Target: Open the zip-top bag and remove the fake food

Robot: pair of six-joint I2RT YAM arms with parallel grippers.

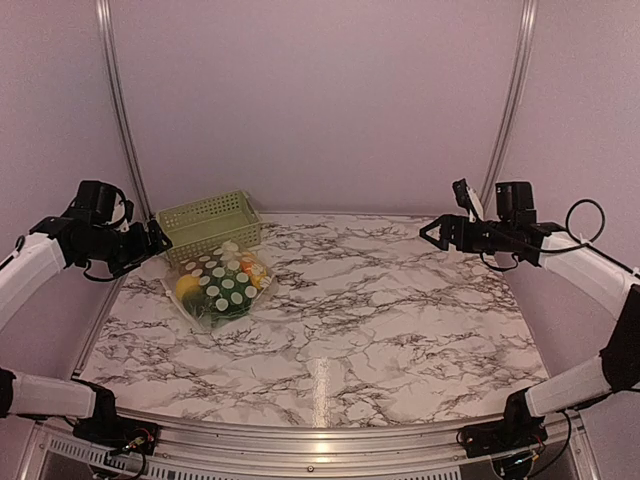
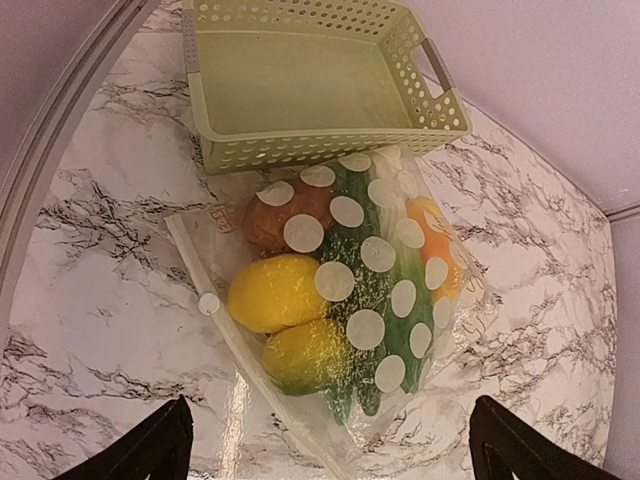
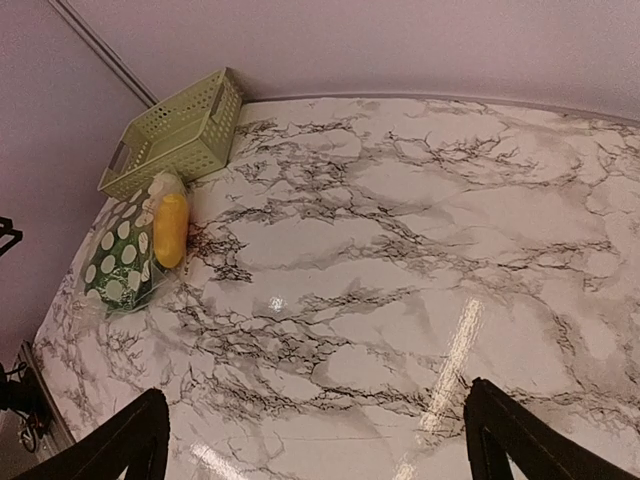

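- Currently raised off the counter (image 1: 400,330), both arms, one at each side.
- Left fingers (image 1: 157,240): spread wide, empty, held in the air near the zip-top bag (image 1: 220,283).
- Right fingers (image 1: 430,233): likewise wide apart, holding nothing, well apart from the bag at the far right.
- Zip-top bag: flat on the counter's left rear, dotted side up, against the light green basket (image 1: 208,222).
- Fake food (image 2: 275,292): inside the bag, in yellow, green, orange and brown pieces.

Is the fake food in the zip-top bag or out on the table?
In. The fake food shows through the dotted zip-top bag lying by the basket; none lies loose on the table.
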